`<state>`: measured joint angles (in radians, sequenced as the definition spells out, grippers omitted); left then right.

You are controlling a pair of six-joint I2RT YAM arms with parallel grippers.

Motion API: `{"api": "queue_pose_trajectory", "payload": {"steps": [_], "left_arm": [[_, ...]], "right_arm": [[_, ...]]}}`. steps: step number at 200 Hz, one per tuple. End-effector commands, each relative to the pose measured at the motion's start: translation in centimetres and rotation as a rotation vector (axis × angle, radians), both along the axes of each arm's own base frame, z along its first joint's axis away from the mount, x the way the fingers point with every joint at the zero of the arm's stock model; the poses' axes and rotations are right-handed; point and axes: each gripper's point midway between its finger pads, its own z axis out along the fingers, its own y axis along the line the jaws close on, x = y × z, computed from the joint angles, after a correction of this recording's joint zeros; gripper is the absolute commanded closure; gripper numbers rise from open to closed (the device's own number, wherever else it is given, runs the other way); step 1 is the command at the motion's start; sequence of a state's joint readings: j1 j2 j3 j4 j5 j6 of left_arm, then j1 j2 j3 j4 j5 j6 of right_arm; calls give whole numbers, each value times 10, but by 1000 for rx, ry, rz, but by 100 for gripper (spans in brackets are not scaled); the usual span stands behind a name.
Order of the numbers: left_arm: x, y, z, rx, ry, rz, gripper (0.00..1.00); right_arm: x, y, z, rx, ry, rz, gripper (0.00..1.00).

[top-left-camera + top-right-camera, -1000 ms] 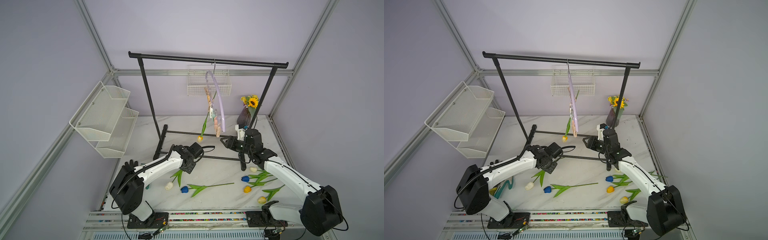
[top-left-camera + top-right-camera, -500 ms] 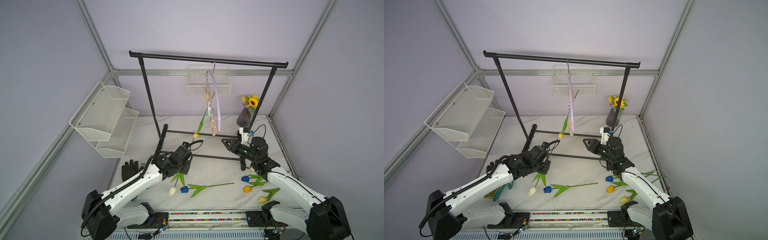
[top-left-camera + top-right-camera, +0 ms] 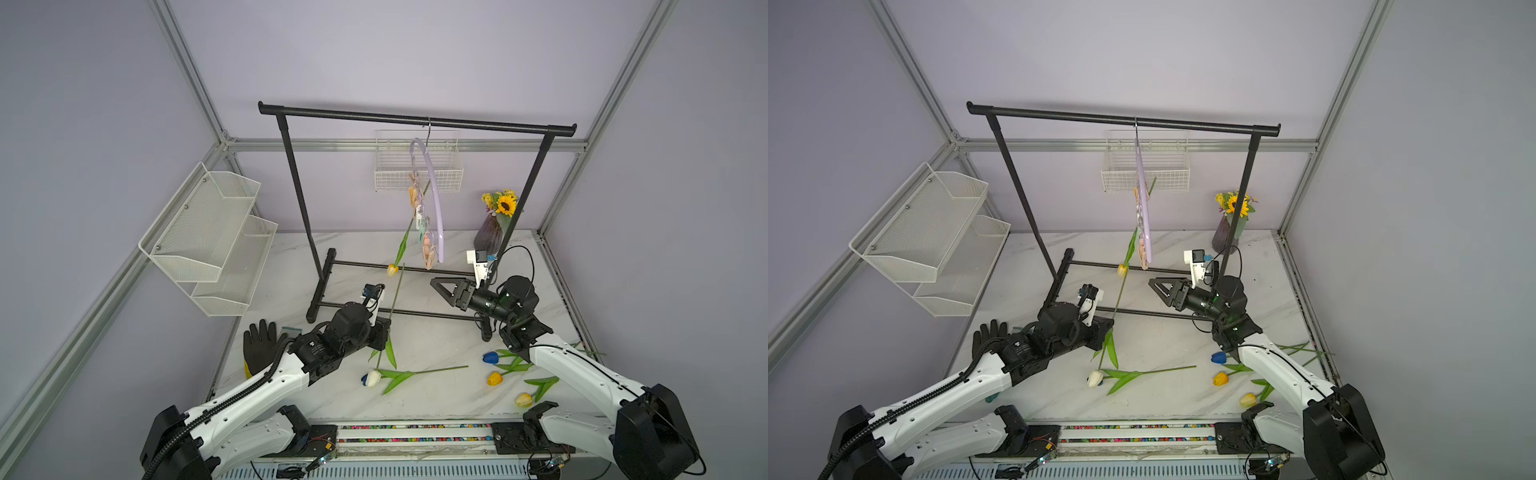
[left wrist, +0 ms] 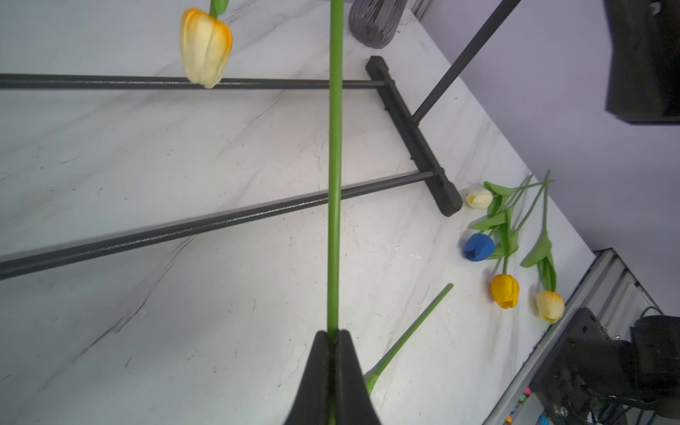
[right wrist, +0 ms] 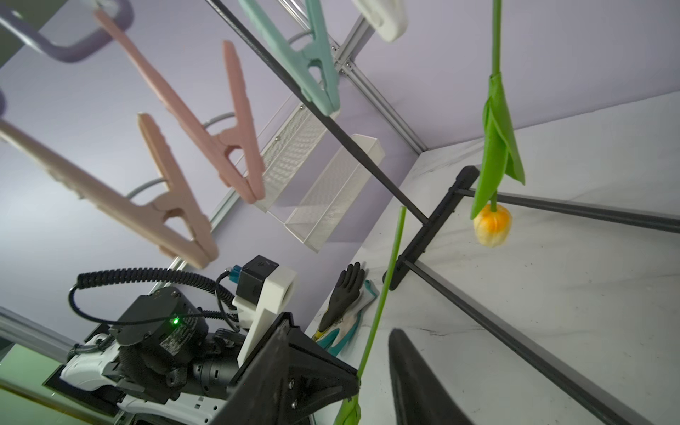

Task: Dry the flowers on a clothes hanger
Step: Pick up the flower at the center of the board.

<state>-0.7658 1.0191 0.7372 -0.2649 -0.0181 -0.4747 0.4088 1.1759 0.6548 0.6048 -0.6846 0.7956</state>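
Left arm stretched low over the worktop (image 3: 436, 343). Left claw (image 4: 333, 336) clamped together on the stem of a white tulip (image 3: 372, 378), head down, stem pointing up toward the clothes hanger (image 3: 435, 195) on the black rack (image 3: 415, 118). Right arm reaches in with bent wrist. Right claw (image 5: 376, 355) is apart, just beside the stem tip; can't tell if the stem sits between. A yellow tulip (image 3: 392, 270) hangs clipped. Other tulips (image 3: 494, 378) lie on the worktop, partly under the right arm. Hanger is edge-on and its pegs overlap.

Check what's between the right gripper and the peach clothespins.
Nothing: open air shows between the right gripper and the peach clothespins on the clothes hanger, in the right wrist view. The left gripper holds a tulip stem off to one side.
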Motion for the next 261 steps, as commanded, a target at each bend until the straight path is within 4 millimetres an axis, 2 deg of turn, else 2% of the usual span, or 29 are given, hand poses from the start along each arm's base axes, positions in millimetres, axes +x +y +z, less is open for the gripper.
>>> {"api": "queue_pose_trajectory", "payload": {"steps": [1,26,69,129,188,217,261], "left_arm": [[1,-20,35,-126,-112,-87,99],[0,-26,42,-172,-150,-115,99],[0,-36,53,-239,-185,-149,99],[4,-49,72,-323,-225,-180,100],[7,-62,72,-350,-216,-217,100],[6,-61,75,-351,-221,-221,100],[3,-56,79,-354,-231,-209,100]], "right_arm": [[-18,6,20,45,-153,80,54],[-31,12,26,69,-222,129,54],[-39,21,25,73,-260,178,55],[-37,28,-1,45,-210,159,57],[-36,46,-19,36,-151,182,62],[-34,41,-23,15,-152,134,62],[-29,31,-30,-82,-144,53,55]]}}
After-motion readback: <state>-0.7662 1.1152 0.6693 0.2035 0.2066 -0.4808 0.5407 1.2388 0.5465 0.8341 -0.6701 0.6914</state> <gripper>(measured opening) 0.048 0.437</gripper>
